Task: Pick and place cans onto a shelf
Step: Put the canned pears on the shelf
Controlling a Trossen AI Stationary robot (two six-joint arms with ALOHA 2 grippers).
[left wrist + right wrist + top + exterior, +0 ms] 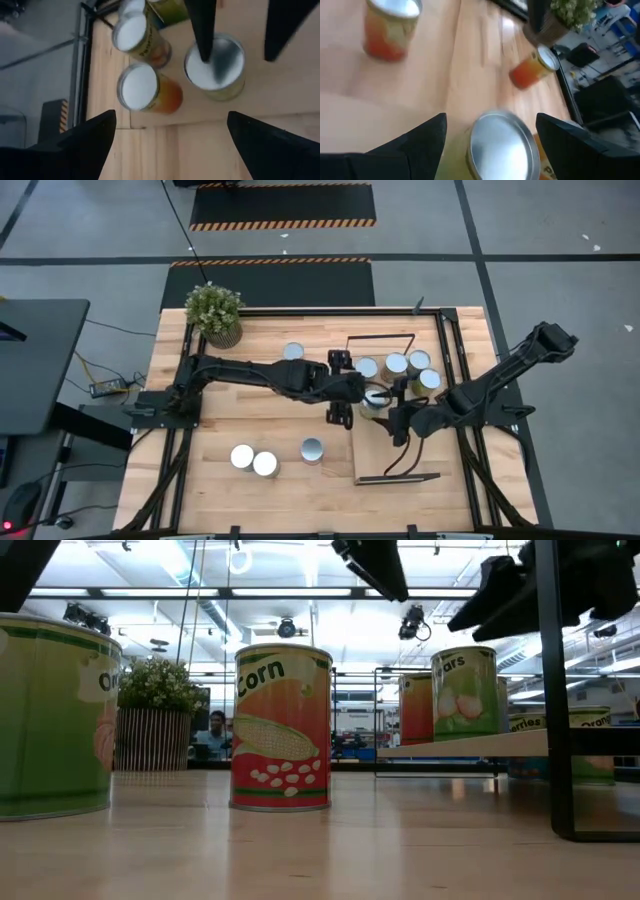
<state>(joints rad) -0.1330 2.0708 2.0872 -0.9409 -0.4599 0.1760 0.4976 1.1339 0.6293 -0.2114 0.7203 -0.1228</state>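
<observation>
- High view: the left tool (342, 387) reached across the bench (250, 430) to the near edge of the shelf (395, 455), its two fingers spread wide with nothing between them. The right tool (388, 402) met it from the other side, fingers parted around a can (374, 400) that stood on the shelf; whether they pressed on it could not be told. Four more cans (397, 364) stood in a cluster on the shelf's far end. One can (293, 352) stood off the shelf near the potted plant (215, 313), two cans (253, 459) touched each other on the bench's front part, and a single can (313, 449) stood just beside them.
- Low view: a corn can (282, 727) stood upright on the bench, a green can (50, 715) at the left edge, and a pears can (464, 692) on the raised shelf board (470, 745). A person (214, 732) showed far behind.
- Left wrist view: the left tool's fingers (82, 145) stood wide apart and empty. Beyond them a can (215, 65) stood on the shelf between the other arm's fingers (200, 25), with two more cans (145, 90) just beside it.
- Right wrist view: the right tool's fingers (415, 145) stood either side of a silver-topped can (502, 145), gaps showing on both sides. Two cans (390, 25) stood farther off on the bench.
</observation>
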